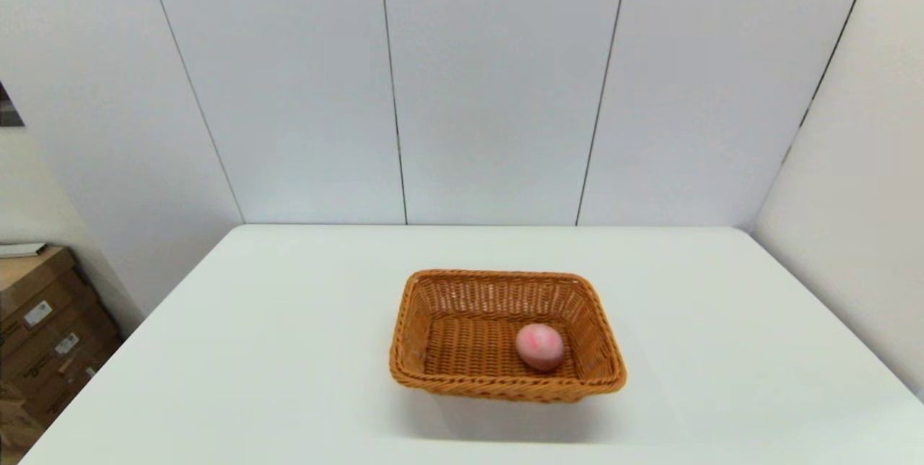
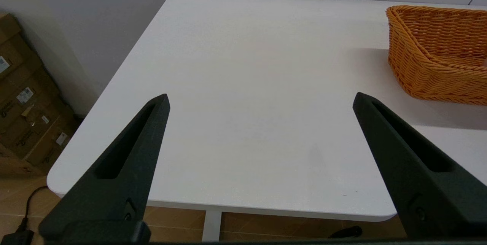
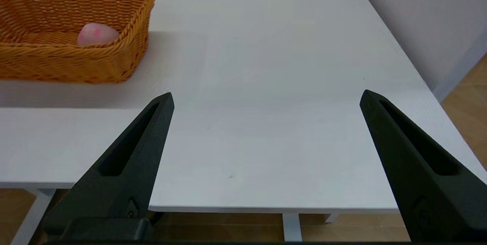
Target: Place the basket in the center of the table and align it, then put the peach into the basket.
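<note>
The orange-brown wicker basket (image 1: 505, 335) stands near the middle of the white table (image 1: 289, 349), its long sides roughly parallel to the table's front edge. Inside it, toward the right front corner, lies the pink peach (image 1: 539, 346). The right wrist view shows the basket (image 3: 72, 54) with the peach (image 3: 97, 34) behind its rim. One end of the basket (image 2: 430, 70) appears in the left wrist view. My left gripper (image 2: 260, 98) hangs open over the table's front left part, far from the basket. My right gripper (image 3: 266, 96) is open over the front right part. Neither holds anything.
Cardboard boxes (image 1: 43, 328) are stacked on the floor left of the table, also seen as boxes (image 2: 26, 104) in the left wrist view. White wall panels close off the back and the right side. Both arms are outside the head view.
</note>
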